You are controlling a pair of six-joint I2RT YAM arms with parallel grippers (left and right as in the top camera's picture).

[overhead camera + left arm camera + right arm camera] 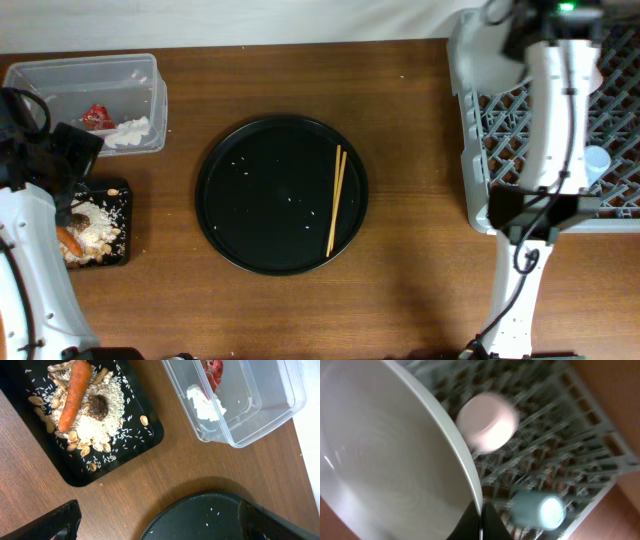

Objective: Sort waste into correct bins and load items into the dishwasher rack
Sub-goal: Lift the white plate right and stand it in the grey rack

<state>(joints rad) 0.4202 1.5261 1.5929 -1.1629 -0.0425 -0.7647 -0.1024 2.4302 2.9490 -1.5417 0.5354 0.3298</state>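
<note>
My right gripper (481, 521) is shut on the rim of the wide pale plate (395, 460) and holds it over the grey dishwasher rack (475, 190). The pinkish bowl (487, 422) and the light-blue cup (540, 510) lie in the rack. Wooden chopsticks (336, 200) lie on the round black tray (250, 200). My left gripper (160, 522) is open and empty above the table between that tray and the bins. The shallow black tray (145, 440) holds rice crumbs (95, 427), the carrot (74, 392) and the brown lump (98, 406). The clear tub (260, 415) holds the white tissue (205, 404) and the red wrapper (214, 370).
Nut shells (80, 449) lie around the rice in the black tray. A few rice grains (240, 165) are scattered on the round tray. My right arm (555, 110) stretches across the rack's left half. The table's far edge runs just behind the tub and the rack.
</note>
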